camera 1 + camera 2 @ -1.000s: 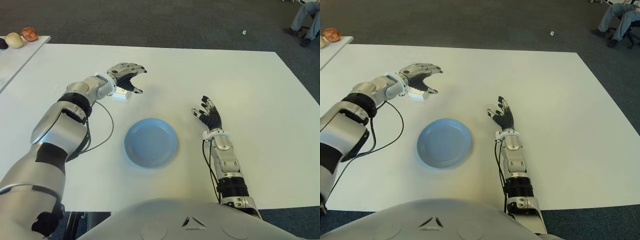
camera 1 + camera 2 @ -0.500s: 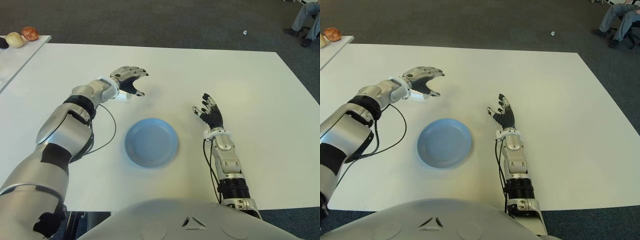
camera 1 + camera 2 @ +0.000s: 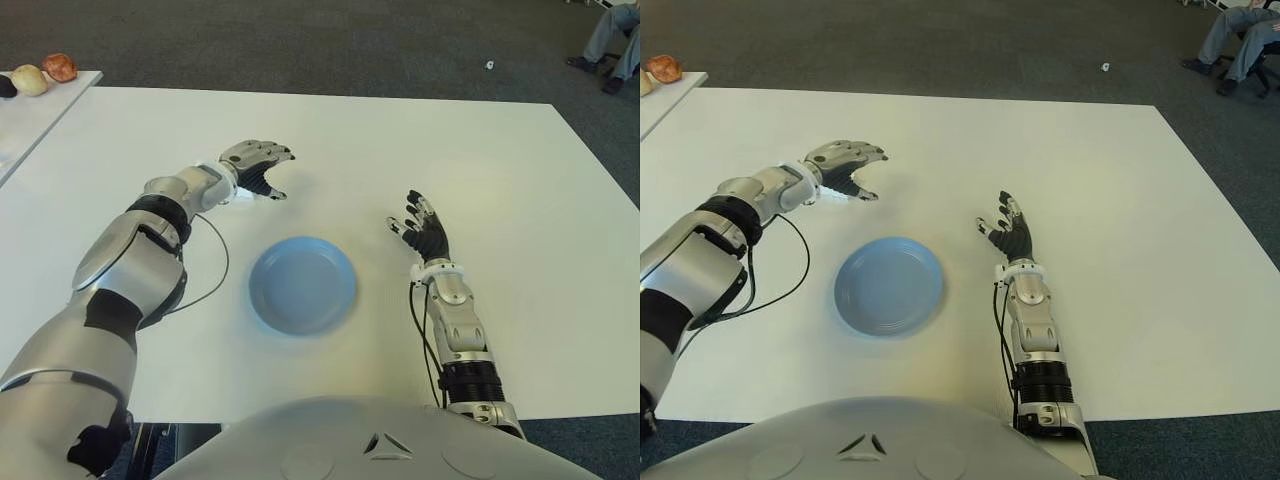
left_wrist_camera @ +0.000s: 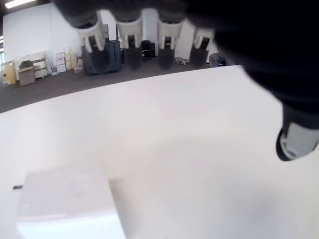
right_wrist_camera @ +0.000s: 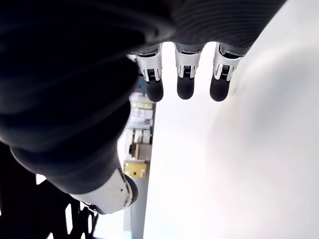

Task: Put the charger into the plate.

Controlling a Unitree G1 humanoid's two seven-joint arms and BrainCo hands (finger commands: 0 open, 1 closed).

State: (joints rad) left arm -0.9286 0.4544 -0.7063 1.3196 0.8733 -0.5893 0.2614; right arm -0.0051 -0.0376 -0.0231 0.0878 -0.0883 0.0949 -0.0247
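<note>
Now we hover our left hand over the charger, fingers spread and holding nothing, not yet ready to close on it. It lies on the bench beyond the plate, to its left. Right of the plate, our right hand stays out, fingers open.

I see a white table on dark grey carpet, a second white table just beside it.
</note>
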